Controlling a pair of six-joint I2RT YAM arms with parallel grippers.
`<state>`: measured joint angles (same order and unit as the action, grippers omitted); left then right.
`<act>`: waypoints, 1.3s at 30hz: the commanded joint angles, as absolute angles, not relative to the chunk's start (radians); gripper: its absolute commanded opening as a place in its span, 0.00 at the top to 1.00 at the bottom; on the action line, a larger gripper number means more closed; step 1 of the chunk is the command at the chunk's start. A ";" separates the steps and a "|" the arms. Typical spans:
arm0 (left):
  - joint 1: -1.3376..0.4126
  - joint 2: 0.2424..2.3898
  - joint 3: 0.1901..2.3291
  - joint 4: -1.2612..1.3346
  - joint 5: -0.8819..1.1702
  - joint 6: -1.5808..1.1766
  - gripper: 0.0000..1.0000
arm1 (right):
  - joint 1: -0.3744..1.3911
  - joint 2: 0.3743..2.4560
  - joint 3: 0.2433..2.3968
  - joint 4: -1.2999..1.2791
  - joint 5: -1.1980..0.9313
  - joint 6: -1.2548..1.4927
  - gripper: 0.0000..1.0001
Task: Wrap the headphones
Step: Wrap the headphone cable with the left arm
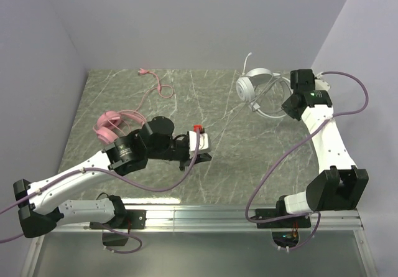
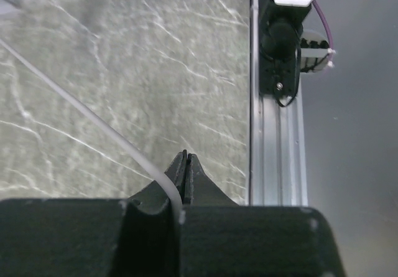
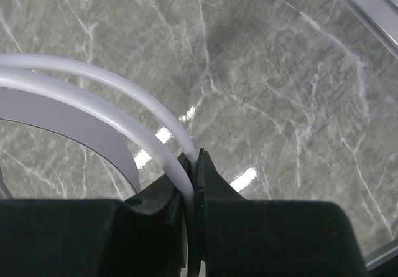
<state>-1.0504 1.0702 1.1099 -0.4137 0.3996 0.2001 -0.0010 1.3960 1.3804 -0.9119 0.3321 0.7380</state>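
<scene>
Headsets: two counted, pink headset (image 1: 114,126) and white headset (image 1: 256,85).
Left gripper (image 2: 186,167): pressed together on white cord (image 2: 74,104).
Right gripper (image 3: 196,165): white cord pinched.

White arm links (image 1: 326,137), black joints (image 1: 130,149), purple cables (image 1: 277,167)

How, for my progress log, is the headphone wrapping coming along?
Done: nothing finished. In hand: the left end effector and right end effector both pinch the white headset's thin cord, the right on two strands. Remaining: the pink headset, its pink cord trailing loose.
</scene>
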 commanded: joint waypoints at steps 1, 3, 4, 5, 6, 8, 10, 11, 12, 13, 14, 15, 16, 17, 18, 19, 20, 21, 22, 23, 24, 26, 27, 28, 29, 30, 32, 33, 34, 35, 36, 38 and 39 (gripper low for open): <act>-1.089 1.051 1.232 -0.485 0.459 0.256 1.00 | -0.006 1.377 1.370 -0.698 0.577 0.838 1.00; -1.091 1.060 1.287 -0.489 0.446 0.273 1.00 | 0.023 1.377 1.351 -0.686 0.587 0.825 1.00; -1.091 1.066 1.307 -0.489 0.442 0.278 0.99 | 0.029 1.378 1.345 -0.680 0.592 0.821 1.00; -1.091 1.072 1.327 -0.494 0.437 0.285 0.99 | 0.044 1.379 1.335 -0.678 0.595 0.818 1.00; -1.091 1.094 1.371 -0.498 0.422 0.304 0.99 | 0.052 1.381 1.328 -0.673 0.595 0.813 1.00; -1.091 1.123 1.422 -0.524 0.388 0.321 1.00 | 0.072 1.379 1.306 -0.654 0.597 0.789 1.00; -1.091 1.169 1.500 -0.572 0.320 0.340 1.00 | 0.094 1.371 1.289 -0.638 0.607 0.769 1.00; -1.091 1.181 1.520 -0.583 0.299 0.348 1.00 | 0.100 1.367 1.269 -0.624 0.607 0.750 1.00; -1.091 1.196 1.546 -0.587 0.273 0.359 1.00 | 0.121 1.359 1.256 -0.611 0.617 0.730 1.00; -1.091 1.200 1.552 -0.583 0.232 0.362 0.99 | 0.129 1.358 1.237 -0.597 0.624 0.701 1.00; -1.091 1.200 1.555 -0.571 0.206 0.374 1.00 | 0.139 1.351 1.229 -0.592 0.638 0.693 1.00; -1.092 1.198 1.548 -0.555 0.183 0.376 1.00 | 0.146 1.348 1.220 -0.589 0.643 0.684 1.00; -1.092 1.189 1.543 -0.517 0.161 0.379 1.00 | 0.162 1.344 1.210 -0.572 0.649 0.660 1.00; -1.092 1.181 1.537 -0.499 0.134 0.383 1.00 | 0.170 1.338 1.186 -0.563 0.650 0.652 1.00; -1.091 1.172 1.529 -0.483 0.127 0.397 1.00 | 0.181 1.329 1.177 -0.555 0.655 0.646 1.00; -1.091 1.167 1.528 -0.453 0.120 0.400 0.99 | 0.199 1.324 1.158 -0.546 0.666 0.637 1.00; -1.091 1.167 1.529 -0.445 0.104 0.413 1.00 | 0.205 1.318 1.154 -0.543 0.670 0.634 1.00; -1.092 1.172 1.542 -0.442 0.092 0.416 1.00 | 0.213 1.315 1.147 -0.542 0.672 0.627 1.00; -1.091 1.180 1.552 -0.454 0.080 0.423 1.00 | 0.224 1.310 1.135 -0.532 0.664 0.612 1.00; -1.091 1.186 1.566 -0.465 0.066 0.437 1.00 | 0.229 1.304 1.129 -0.525 0.657 0.600 1.00; -1.089 1.204 1.594 -0.472 0.030 0.442 1.00 | 0.235 1.298 1.124 -0.520 0.650 0.575 1.00; -1.089 1.221 1.615 -0.482 0.005 0.462 0.99 | 0.256 1.281 1.108 -0.506 0.649 0.565 1.00; -1.088 1.233 1.630 -0.483 0.003 0.468 1.00 | 0.259 1.275 1.103 -0.503 0.646 0.560 1.00; -1.085 1.239 1.637 -0.479 -0.032 0.474 1.00 | 0.265 1.270 1.091 -0.493 0.641 0.549 1.00; -1.078 1.246 1.652 -0.471 -0.040 0.486 1.00 | 0.271 1.260 1.086 -0.486 0.634 0.545 1.00; -1.075 1.256 1.658 -0.469 -0.060 0.492 1.00 | 0.275 1.255 1.078 -0.483 0.629 0.538 1.00; -1.069 1.275 1.677 -0.469 -0.092 0.514 1.00 | 0.279 1.249 1.069 -0.482 0.624 0.537 1.00; -1.068 1.294 1.698 -0.475 -0.116 0.525 1.00 | 0.284 1.246 1.065 -0.482 0.620 0.531 1.00; -1.066 1.305 1.706 -0.477 -0.152 0.537 1.00 | 0.287 1.244 1.060 -0.480 0.620 0.529 1.00; -1.065 1.315 1.713 -0.473 -0.167 0.561 1.00 | 0.290 1.240 1.057 -0.480 0.618 0.528 1.00; -1.063 1.330 1.712 -0.457 -0.173 0.575 0.99 | 0.298 1.236 1.049 -0.477 0.614 0.519 1.00; -1.054 1.348 1.718 -0.433 -0.178 0.607 0.99 | 0.307 1.233 1.046 -0.477 0.615 0.515 1.00; -1.051 1.354 1.724 -0.419 -0.175 0.618 1.00 | 0.317 1.235 1.048 -0.483 0.623 0.514 1.00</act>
<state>-1.0584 1.3529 1.6527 -0.5404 -0.1337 0.5457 0.3016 1.2575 1.0584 -0.5312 0.5434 0.5289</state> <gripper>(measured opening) 0.031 0.098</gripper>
